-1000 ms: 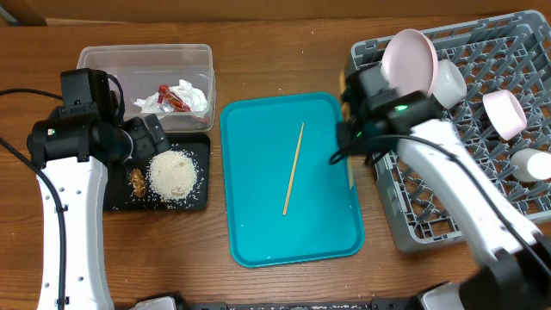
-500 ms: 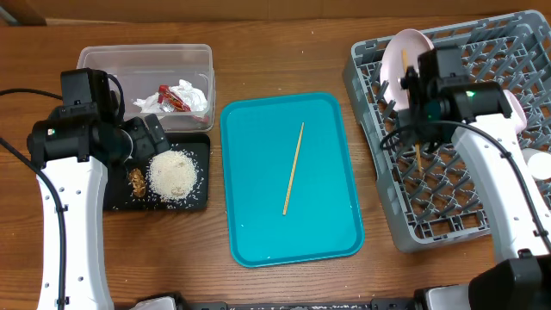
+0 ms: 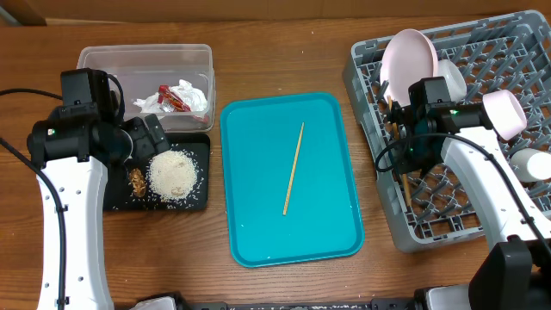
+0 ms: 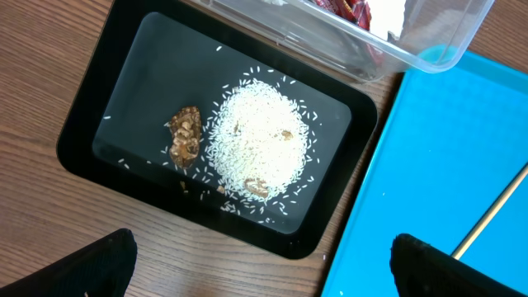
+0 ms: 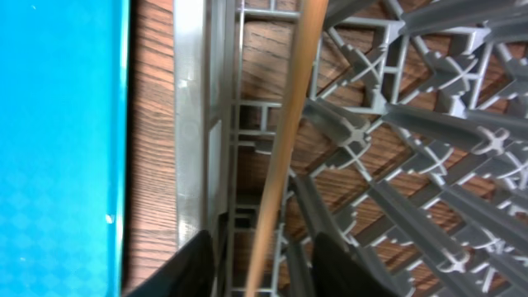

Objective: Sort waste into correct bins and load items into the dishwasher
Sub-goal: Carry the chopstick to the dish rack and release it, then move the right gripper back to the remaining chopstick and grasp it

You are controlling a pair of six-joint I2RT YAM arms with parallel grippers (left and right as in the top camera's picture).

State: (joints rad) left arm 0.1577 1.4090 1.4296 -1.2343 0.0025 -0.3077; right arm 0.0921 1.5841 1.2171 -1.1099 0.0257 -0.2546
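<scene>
My right gripper (image 5: pixel 264 272) hovers low over the left part of the grey dishwasher rack (image 3: pixel 482 207), open. One wooden chopstick (image 5: pixel 285 140) runs between its fingers (image 5: pixel 194 268) with a gap on each side, lying along the rack lattice (image 3: pixel 401 172). The other chopstick (image 3: pixel 294 168) lies on the teal tray (image 3: pixel 258 232). A pale pink plate (image 3: pixel 409 60), two bowls (image 3: pixel 449 79) (image 3: pixel 504 114) and a cup (image 3: pixel 529 164) stand in the rack. My left gripper (image 4: pixel 264 272) is wide open and holds nothing, over the black tray (image 4: pixel 91 132), which holds rice (image 4: pixel 260 144) and a brown scrap (image 4: pixel 183 134).
The clear tub (image 3: pixel 146 60) at the back left holds a crumpled napkin (image 3: pixel 189 95) and a red wrapper (image 3: pixel 172 101). The teal tray sits between the black tray and the rack, with a strip of bare wood (image 5: pixel 153 124) between it and the rack wall.
My right arm swung from the teal tray's right edge to over the rack with a chopstick. Its jaws have parted, and the chopstick now lies loose on the lattice. The left arm has stayed still.
</scene>
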